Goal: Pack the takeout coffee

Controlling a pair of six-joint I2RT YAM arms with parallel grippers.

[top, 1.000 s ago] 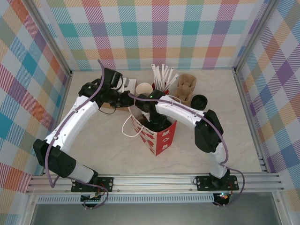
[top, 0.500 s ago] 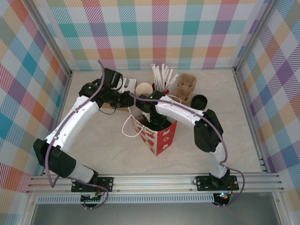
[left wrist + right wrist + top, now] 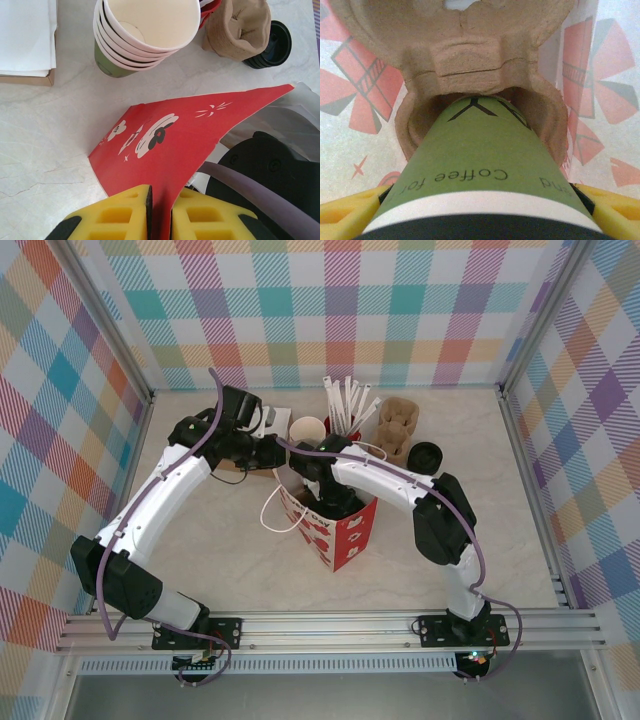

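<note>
The takeout coffee (image 3: 480,160), a green paper cup with a black lid, stands in a well of a brown pulp cup carrier (image 3: 470,60) down inside the red paper bag (image 3: 340,535). My right gripper (image 3: 480,212) reaches into the bag from above, shut on the cup just under its lid, with a yellow finger (image 3: 345,212) against each side. In the top view the right gripper (image 3: 325,502) is sunk in the bag's mouth. My left gripper (image 3: 161,210) is shut on the bag's red top edge (image 3: 170,140), holding it at the bag's far left (image 3: 282,455).
Behind the bag stand a stack of cream cups (image 3: 307,428), a red cup with white straws (image 3: 345,410), a second brown carrier (image 3: 397,428) and black lids (image 3: 427,455). White napkins (image 3: 25,35) lie at the back left. Checked walls enclose the table.
</note>
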